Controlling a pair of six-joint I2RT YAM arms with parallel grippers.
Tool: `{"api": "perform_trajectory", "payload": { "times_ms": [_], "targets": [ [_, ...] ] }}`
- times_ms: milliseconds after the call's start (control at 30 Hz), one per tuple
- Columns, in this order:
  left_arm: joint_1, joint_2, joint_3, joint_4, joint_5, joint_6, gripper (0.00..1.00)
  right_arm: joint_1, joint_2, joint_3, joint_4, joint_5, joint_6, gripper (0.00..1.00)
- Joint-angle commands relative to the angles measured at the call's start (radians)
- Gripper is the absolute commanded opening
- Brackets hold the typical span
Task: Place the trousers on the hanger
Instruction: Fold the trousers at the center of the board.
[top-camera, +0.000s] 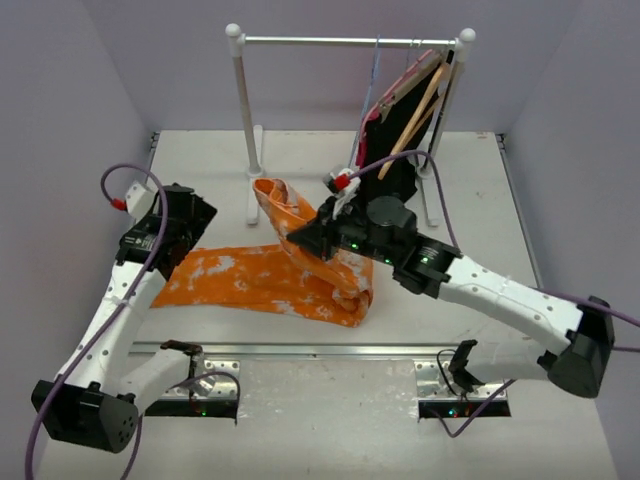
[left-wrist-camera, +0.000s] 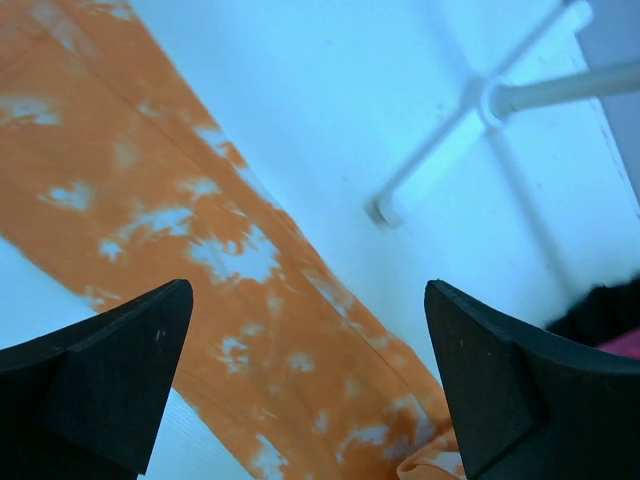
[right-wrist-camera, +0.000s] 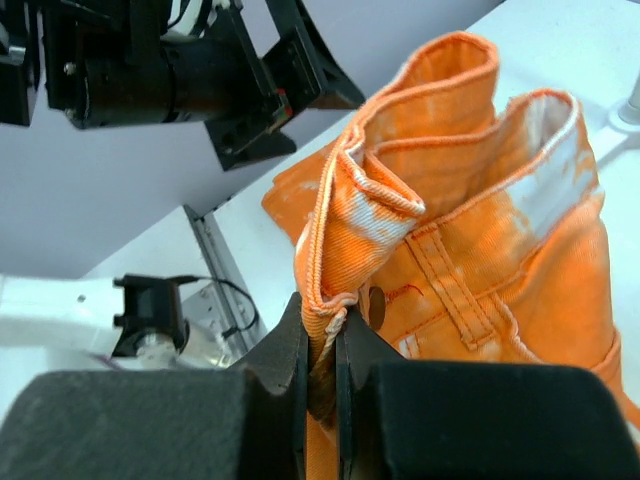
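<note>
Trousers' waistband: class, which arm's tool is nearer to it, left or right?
Right. The right tool is shut on the edge of the waistband, holding it raised. The left tool hangs open above a trouser leg, well away from the waistband.

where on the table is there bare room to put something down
Bare table at the back left, between the left wall and the rack; also between the rack and the right wall. Crowded: the middle, taken by the trousers and right gripper, and the rack's right end with hanging clothes.
</note>
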Motion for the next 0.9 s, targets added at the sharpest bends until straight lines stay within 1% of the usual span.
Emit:
{"api": "perform_trajectory", "payload": {
  "times_ms": [0, 100, 167, 200, 267, 333, 400, 433, 467, 500, 567, 633, 733, 800, 833, 867],
  "targets": [
    [0.106, 0.012, -0.065, -0.051, 0.077, 0.077, 1.0, 0.084, 0.177, 0.152, 0.253, 0.19, -0.063, 0.0],
    [0.147, -0.017, -0.105, -0.067, 0.076, 0.091, 1.0, 0.136, 0.342, 0.272, 0.287, 0.279, -0.104, 0.0],
    [0.16, -0.049, -0.095, -0.084, 0.036, 0.095, 1.0, 0.149, 0.414, 0.339, 0.282, 0.314, -0.111, 0.0],
    [0.188, -0.087, -0.07, -0.105, 0.004, 0.101, 1.0, 0.156, 0.466, 0.388, 0.278, 0.335, -0.113, 0.0],
    [0.208, -0.128, -0.034, -0.127, -0.033, 0.115, 1.0, 0.174, 0.527, 0.453, 0.278, 0.336, -0.131, 0.0],
    [0.219, -0.143, 0.002, -0.175, -0.064, 0.107, 1.0, 0.191, 0.593, 0.538, 0.234, 0.302, -0.158, 0.0],
    [0.225, -0.16, 0.062, -0.262, -0.14, 0.058, 1.0, 0.223, 0.705, 0.684, 0.196, 0.264, -0.195, 0.0],
    [0.225, -0.172, 0.08, -0.287, -0.199, 0.039, 1.0, 0.237, 0.738, 0.743, 0.18, 0.262, -0.205, 0.0],
    [0.225, -0.19, 0.1, -0.311, -0.204, 0.021, 1.0, 0.238, 0.77, 0.746, 0.18, 0.264, -0.209, 0.0],
    [0.225, -0.209, 0.134, -0.331, -0.281, 0.004, 1.0, 0.242, 0.796, 0.789, 0.169, 0.265, -0.205, 0.0],
    [0.223, -0.264, 0.166, -0.363, -0.366, -0.022, 1.0, 0.242, 0.853, 0.823, 0.183, 0.256, -0.186, 0.0],
    [0.225, -0.292, 0.203, -0.345, -0.377, 0.009, 1.0, 0.242, 0.893, 0.869, 0.182, 0.229, -0.174, 0.0],
    [0.225, -0.342, 0.235, -0.264, -0.318, 0.099, 1.0, 0.244, 1.003, 1.01, 0.171, 0.157, -0.154, 0.0],
    [0.223, -0.395, 0.243, -0.228, -0.314, 0.132, 1.0, 0.244, 1.045, 1.052, 0.171, 0.118, -0.148, 0.0],
    [0.223, -0.412, 0.248, -0.223, -0.321, 0.14, 1.0, 0.244, 1.081, 1.077, 0.167, 0.073, -0.149, 0.0],
    [0.221, -0.428, 0.252, -0.222, -0.329, 0.146, 1.0, 0.244, 1.115, 1.1, 0.164, 0.033, -0.148, 0.02]
  ]
}}
